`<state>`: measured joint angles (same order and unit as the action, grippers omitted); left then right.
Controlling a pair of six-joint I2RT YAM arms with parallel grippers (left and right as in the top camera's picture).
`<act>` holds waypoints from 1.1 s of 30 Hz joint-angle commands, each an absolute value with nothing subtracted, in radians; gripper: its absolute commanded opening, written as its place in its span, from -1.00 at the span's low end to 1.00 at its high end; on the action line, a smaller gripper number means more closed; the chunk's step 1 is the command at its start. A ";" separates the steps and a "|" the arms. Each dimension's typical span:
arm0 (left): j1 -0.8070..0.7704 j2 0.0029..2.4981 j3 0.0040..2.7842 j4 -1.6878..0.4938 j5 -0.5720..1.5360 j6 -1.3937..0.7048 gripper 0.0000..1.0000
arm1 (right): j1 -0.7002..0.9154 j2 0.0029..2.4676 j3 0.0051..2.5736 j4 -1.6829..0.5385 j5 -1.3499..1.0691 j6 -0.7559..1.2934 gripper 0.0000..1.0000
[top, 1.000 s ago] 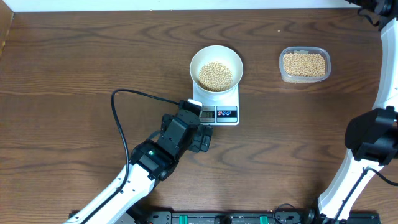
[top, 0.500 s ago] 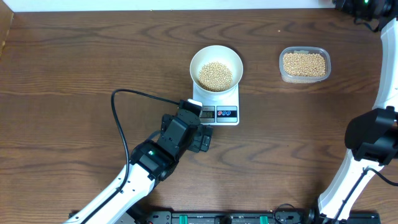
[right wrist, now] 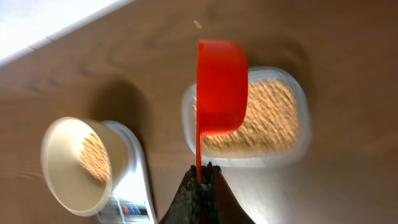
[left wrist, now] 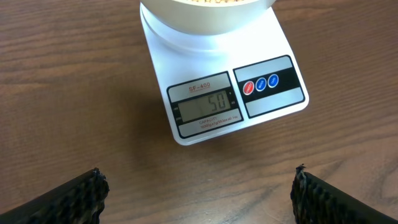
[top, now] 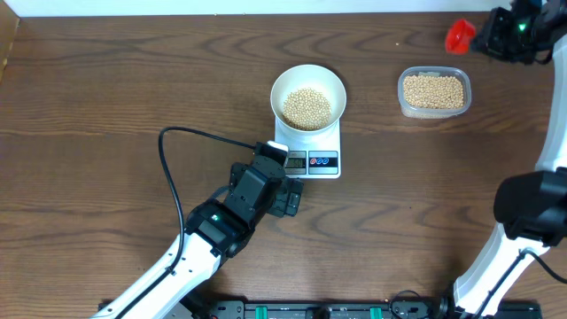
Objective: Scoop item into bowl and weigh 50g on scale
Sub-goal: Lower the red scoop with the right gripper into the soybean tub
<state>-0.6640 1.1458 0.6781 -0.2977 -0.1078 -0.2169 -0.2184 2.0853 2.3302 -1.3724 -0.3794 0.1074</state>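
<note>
The white bowl (top: 307,97) holds tan beans (top: 306,107) and stands on the white scale (top: 319,162). In the left wrist view the scale (left wrist: 236,99) shows 50 on its display, with the bowl (left wrist: 205,14) at the top edge. My left gripper (left wrist: 198,193) is open and empty, just in front of the scale. My right gripper (right wrist: 200,174) is shut on the handle of a red scoop (right wrist: 219,87), held up behind the clear tub. The scoop (top: 459,35) is at the back right in the overhead view. The bowl (right wrist: 68,162) and beans (right wrist: 94,157) also show in the right wrist view.
A clear plastic tub (top: 433,91) of beans stands right of the scale; it also shows in the right wrist view (right wrist: 292,124). A black cable (top: 177,168) loops over the table left of my left arm. The table's back edge lies just behind the tub.
My right arm has swung in from the back right corner, and the red scoop has come into the overhead view. The left arm, bowl and scale have not moved.
</note>
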 commanded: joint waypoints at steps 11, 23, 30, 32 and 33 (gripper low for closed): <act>-0.664 1.150 0.676 -0.297 -0.117 -0.223 0.93 | -0.161 2.061 2.164 -1.330 -0.145 0.139 -0.98; -0.664 1.150 0.676 -0.297 -0.117 -0.223 0.93 | -0.154 2.061 2.048 -1.126 -0.199 0.439 -0.98; -0.664 1.150 0.676 -0.297 -0.117 -0.223 0.93 | -0.138 2.061 1.941 -1.129 -0.411 0.531 -0.98; -0.664 1.150 0.676 -0.297 -0.117 -0.223 0.93 | -0.129 2.061 1.925 -1.135 -0.439 0.555 -0.98; -0.664 1.150 0.676 -0.297 -0.117 -0.223 0.93 | -0.123 2.061 1.921 -1.141 -0.437 0.575 -0.98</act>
